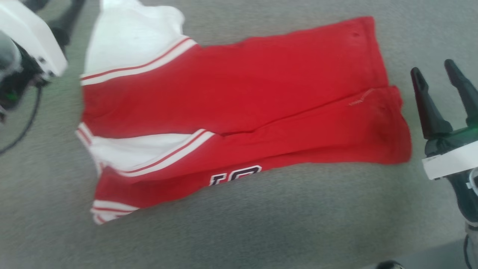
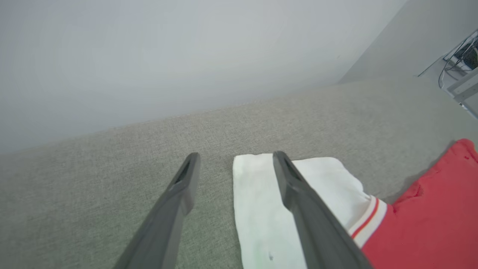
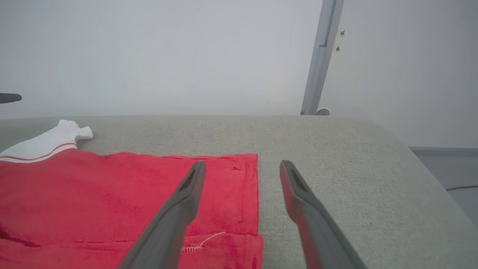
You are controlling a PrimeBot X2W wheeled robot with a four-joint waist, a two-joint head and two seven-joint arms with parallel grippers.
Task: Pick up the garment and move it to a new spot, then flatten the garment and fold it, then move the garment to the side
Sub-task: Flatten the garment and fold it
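Garment (image 1: 239, 97) flat on a grey woven surface (image 1: 261, 231), stretched across the middle of the head view between the two grippers. Folded lengthwise, with a long crease from the sleeve end to the hem. Red body by far the largest part, hem toward the robot's right, sleeves toward its left.

Far white sleeve (image 1: 130, 37) spread out beyond the body at the upper left. Near white sleeve (image 1: 127, 149) tucked in along the fold. Both edged with red-and-white striped trim, and more of that trim at the near left corner.

Right gripper (image 1: 433, 68) just beside the hem, clear of the cloth in the head view, fingers wide apart and empty. In the right wrist view, one finger over the red hem corner, the other over bare surface.

Left gripper (image 2: 236, 155) likewise spread wide, nothing held, above the end of the far sleeve. One finger over white cloth, one over grey surface, contact with the cloth not clear.

Dark navy lettering (image 1: 235, 175), white-outlined, peeking out at the near edge, partly hidden by the fold.

Loose pale thread (image 1: 360, 99) by the hem.

Small dark speck (image 1: 354, 34) near the far hem corner.
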